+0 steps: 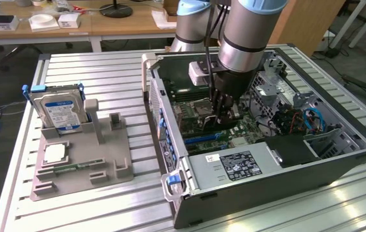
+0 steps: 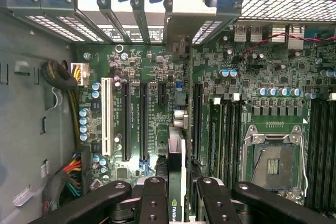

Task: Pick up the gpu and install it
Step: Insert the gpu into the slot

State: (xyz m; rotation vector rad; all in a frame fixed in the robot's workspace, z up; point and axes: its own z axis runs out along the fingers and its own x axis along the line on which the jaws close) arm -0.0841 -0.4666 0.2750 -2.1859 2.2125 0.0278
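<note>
black jointed fingers [image 2: 152,203] of the hand [image 2: 177,195] fill the near edge of the wrist view, partly closed around the gpu [image 2: 177,182], a thin green circuit card with a dark face seen edge-on between them. the card stands upright, its far end reaching toward a silver metal end bracket [image 2: 190,6] at the case's rear slot wall, above the green motherboard [image 2: 157,77] with its long black expansion slots [image 2: 126,121] and one white slot [image 2: 106,116]. whether the card's lower edge is seated in a slot cannot be told. beside the card lie a row of dark memory slots [image 2: 223,135] and a bare silver processor socket [image 2: 273,163].

in the exterior view the grey arm [image 1: 247,38] reaches down into the open black computer case [image 1: 267,145], which lies on its side on the ribbed metal tabletop [image 1: 105,67], near its edge at the exterior view's right; the hand [image 1: 225,113] is low over the motherboard. toward the exterior view's left, well apart from the case, a grey plastic parts holder [image 1: 82,164] carries an upright silver hard drive with a blue label [image 1: 59,113] and a flat silver processor chip [image 1: 53,153].
</note>
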